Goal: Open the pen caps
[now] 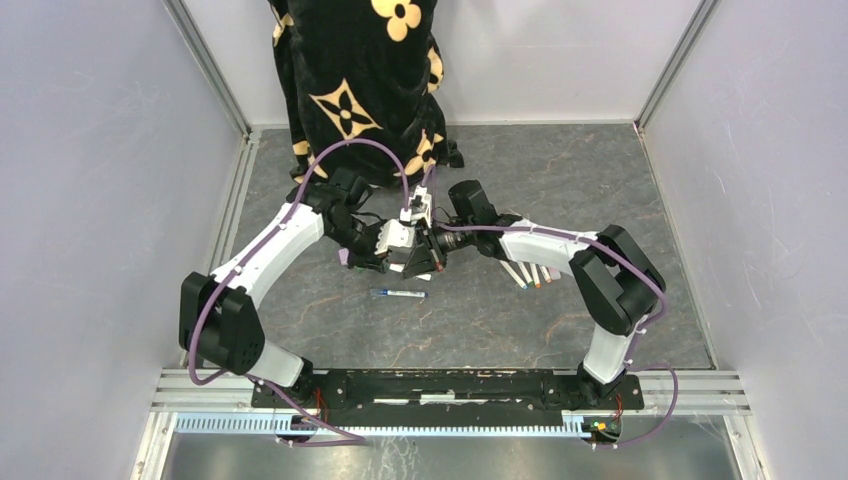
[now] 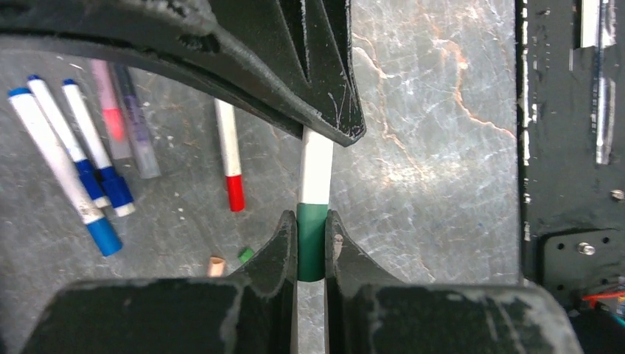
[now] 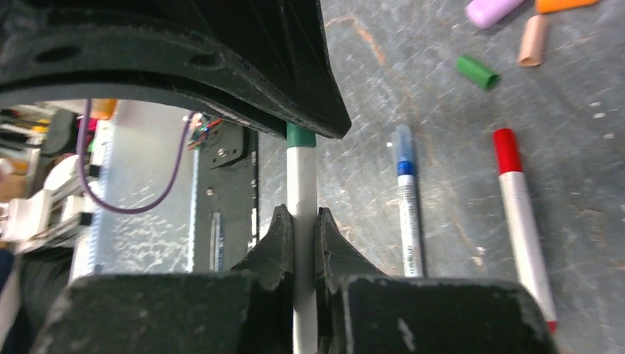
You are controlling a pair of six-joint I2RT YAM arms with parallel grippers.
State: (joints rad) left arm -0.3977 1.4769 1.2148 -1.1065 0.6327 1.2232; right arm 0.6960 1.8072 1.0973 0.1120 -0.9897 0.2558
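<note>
Grey tabletop below; left gripper clamps the green pen cap, right gripper the probably light, stiff, slippery white barrel just beside that cap.

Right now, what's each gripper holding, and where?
One green pen, shared: left gripper clamps its green cap, right gripper clamps the white barrel.

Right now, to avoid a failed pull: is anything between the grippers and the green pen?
Nothing visible does. The left gripper is shut directly on the green cap, and the right gripper is shut directly on that pen's white barrel.
</note>
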